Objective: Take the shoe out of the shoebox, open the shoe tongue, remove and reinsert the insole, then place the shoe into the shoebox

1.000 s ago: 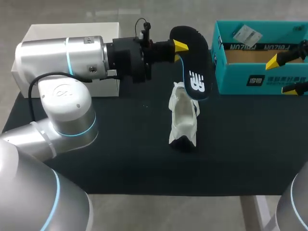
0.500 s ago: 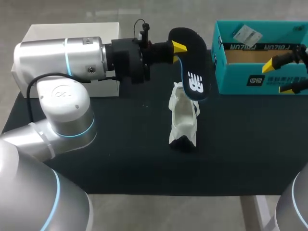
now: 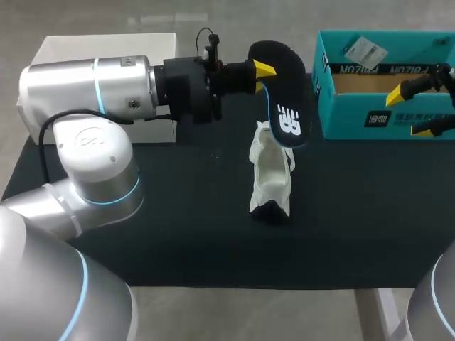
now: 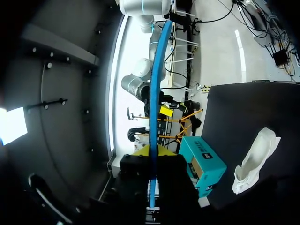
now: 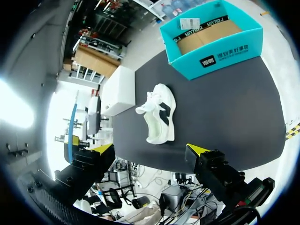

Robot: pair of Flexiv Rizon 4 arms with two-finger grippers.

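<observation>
Head view: the count is one shoe point(image 3: 270, 174), one insole point(image 3: 288, 92), one teal shoebox point(image 3: 370, 117), one white box point(image 3: 106, 44) and two grippers. The left gripper point(image 3: 266, 71) comes in from the left, its fingers clamped on the upper end of the black insole, which hangs above the table point(image 3: 178, 213) with its lower end over the far end of the white shoe; contact between the two cannot be made out from this angle. The shoe lies near the table's middle, well apart from every edge, with bare black surface to its left, right and near side. The shoebox sits open at the far right corner, the white box at the far left edge. The right gripper point(image 3: 414, 110) hangs at the right edge in front of the shoebox, fingers spread and holding nothing. Left wrist view: the insole point(image 4: 157, 84) shows edge-on as a thin blue strip between the fingers of the left gripper point(image 4: 152, 157); the shoe point(image 4: 255, 159) lies on the table point(image 4: 243, 108), near the shoebox point(image 4: 201, 161) but apart from it. Right wrist view: the right gripper point(image 5: 150, 149) stands wide apart; ahead of it lies the shoe point(image 5: 157, 115) on the table point(image 5: 225, 108), between the white box point(image 5: 119, 89) and the shoebox point(image 5: 220, 51), touching neither.
</observation>
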